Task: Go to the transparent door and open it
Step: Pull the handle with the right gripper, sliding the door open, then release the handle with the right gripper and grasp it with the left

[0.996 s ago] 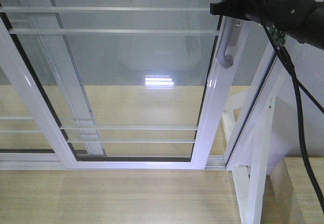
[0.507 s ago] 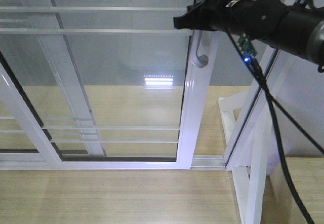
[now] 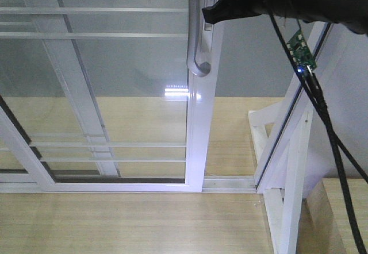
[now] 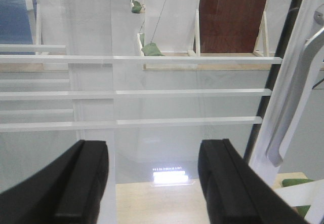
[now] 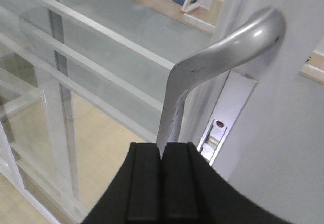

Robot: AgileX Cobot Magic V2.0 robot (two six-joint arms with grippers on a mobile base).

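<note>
We start at the right tool (image 5: 162, 150): its two black pads are pressed flat together with no gap, and the handle (image 5: 217, 46) runs down to their top edge. It looks like contact, though we can't tell if anything is pinched. In the front view that arm sits at the upper right of the frame, hard against the top of the silver bar. Over to the left tool (image 4: 152, 155): fingers spread wide, nothing between them, barred glass straight ahead. The handle rides the edge stile of the door (image 3: 198, 139), mid-frame and well apart from the jamb post (image 3: 287, 150) at right, with bare track (image 3: 230, 182) between them. A black cable (image 3: 339, 168) hangs down the right side.
</note>
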